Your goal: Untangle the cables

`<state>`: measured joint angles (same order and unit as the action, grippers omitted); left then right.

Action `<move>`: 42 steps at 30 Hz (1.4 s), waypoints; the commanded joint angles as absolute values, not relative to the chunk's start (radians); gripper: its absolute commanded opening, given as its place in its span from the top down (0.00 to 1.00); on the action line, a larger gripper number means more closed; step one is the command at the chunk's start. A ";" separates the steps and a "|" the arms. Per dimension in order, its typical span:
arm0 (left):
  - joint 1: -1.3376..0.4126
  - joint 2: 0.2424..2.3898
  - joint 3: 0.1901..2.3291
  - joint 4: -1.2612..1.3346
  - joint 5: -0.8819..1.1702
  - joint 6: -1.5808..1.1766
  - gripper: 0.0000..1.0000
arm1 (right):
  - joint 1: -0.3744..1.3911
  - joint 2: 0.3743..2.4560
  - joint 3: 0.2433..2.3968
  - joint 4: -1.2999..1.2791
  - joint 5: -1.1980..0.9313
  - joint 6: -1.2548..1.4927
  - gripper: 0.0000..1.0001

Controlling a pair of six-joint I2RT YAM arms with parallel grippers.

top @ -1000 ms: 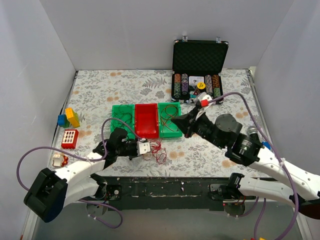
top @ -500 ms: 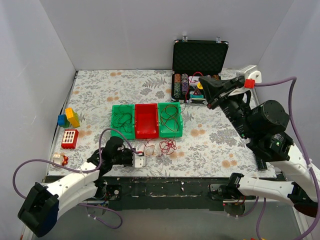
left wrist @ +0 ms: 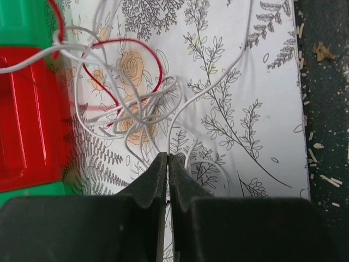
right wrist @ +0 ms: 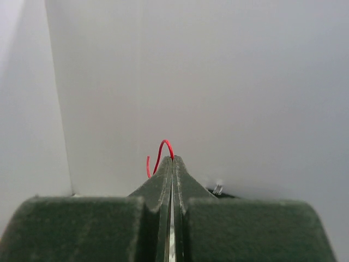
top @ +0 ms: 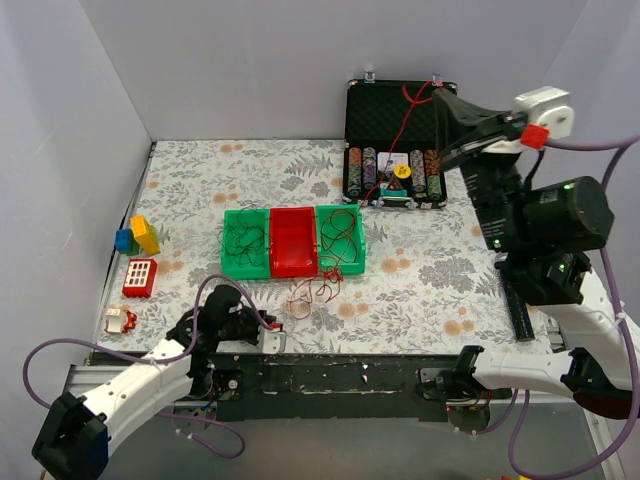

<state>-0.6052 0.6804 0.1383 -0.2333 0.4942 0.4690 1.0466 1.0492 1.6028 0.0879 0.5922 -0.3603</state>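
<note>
The cables lie as a loose tangle (top: pixel 312 292) of white and red strands on the floral cloth, in front of the bins. My left gripper (top: pixel 275 340) is low at the table's near edge, shut on a white cable (left wrist: pixel 131 109) that runs into its tips (left wrist: pixel 167 156). A red loop (left wrist: pixel 147 52) crosses the white coils. My right gripper (top: pixel 440 95) is raised high at the back right, shut on a red cable (right wrist: pixel 162 152) that curls out of its tips (right wrist: pixel 172 159). That red strand (top: pixel 397 135) hangs down toward the bins.
Three bins stand in a row: a green one (top: pixel 245 262) with dark wire, a red one (top: pixel 293 262), and a green one (top: pixel 356 240) with dark and red wire. An open chip case (top: pixel 400 125) is at the back. Toy blocks (top: pixel 137 236) and a red block (top: pixel 139 277) sit left.
My right gripper has swung up and back to the right, lifting the red cable. My left gripper has pulled back to the near edge with the white cable. The tangle has spread out.
</note>
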 commanded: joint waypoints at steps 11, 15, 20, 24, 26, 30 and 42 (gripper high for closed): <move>-0.611 0.543 0.117 -0.342 0.385 0.505 1.00 | 1.045 0.974 1.453 0.449 0.847 -0.670 0.99; -0.611 0.493 0.118 -0.367 0.384 0.514 1.00 | 1.046 1.035 1.517 0.397 0.864 -0.683 0.99; -0.611 0.485 0.164 -0.324 0.365 0.439 1.00 | 1.045 1.083 1.508 0.342 0.957 -0.695 0.99; -0.611 0.526 0.242 -0.290 0.347 0.332 1.00 | 1.043 1.097 1.398 0.347 1.028 -0.651 0.99; -0.611 0.546 0.287 -0.298 0.365 0.289 1.00 | 1.043 1.098 1.368 0.290 0.997 -0.563 0.99; -0.611 0.568 0.354 -0.296 0.397 0.230 1.00 | 1.043 1.155 1.445 0.308 0.948 -0.563 0.99; -0.611 0.517 0.368 -0.362 0.371 0.270 1.00 | 1.045 1.292 1.841 0.590 0.770 -0.822 0.99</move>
<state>-0.6056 0.5617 0.3672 -0.3145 0.3786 0.2413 1.0454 1.3117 1.7634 0.3752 0.8543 -0.7013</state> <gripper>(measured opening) 0.012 0.023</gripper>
